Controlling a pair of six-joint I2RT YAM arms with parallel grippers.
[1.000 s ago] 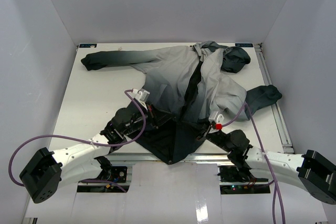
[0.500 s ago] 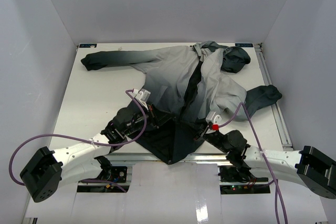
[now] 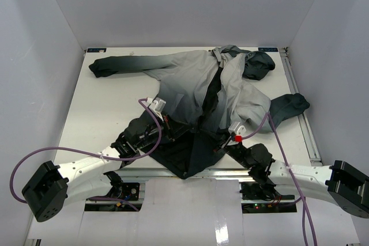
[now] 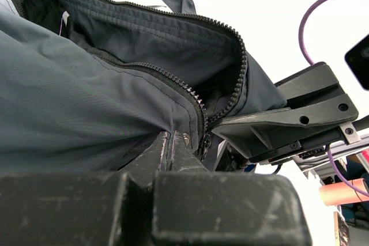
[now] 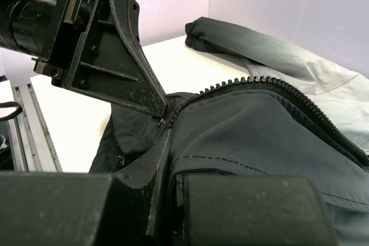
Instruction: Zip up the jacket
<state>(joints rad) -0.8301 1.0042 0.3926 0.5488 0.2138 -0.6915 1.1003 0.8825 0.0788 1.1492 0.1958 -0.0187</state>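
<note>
The jacket (image 3: 190, 79) lies spread on the white table (image 3: 98, 125), hood at the far right, one sleeve out to the far left, dark hem toward the arms. Its front zipper (image 4: 190, 93) stands apart, with the dark lining showing between the two rows of teeth. My left gripper (image 3: 174, 129) is shut on the hem fabric beside the zipper's lower end (image 4: 171, 137). Facing it, my right gripper (image 3: 220, 141) is shut on the other front panel's hem (image 5: 167, 126). The two grippers are close together, tips nearly meeting across the zipper's bottom.
The hem's dark point (image 3: 186, 176) hangs over the table's near edge between the arm bases. A metal rail (image 3: 304, 116) runs along the table's right side. White walls close in the left, back and right. Purple cables (image 3: 29, 162) loop from both wrists.
The right wrist shifted a little left and came back, tugging the hem slightly. Both grippers keep their hold; the left arm has hardly moved.
</note>
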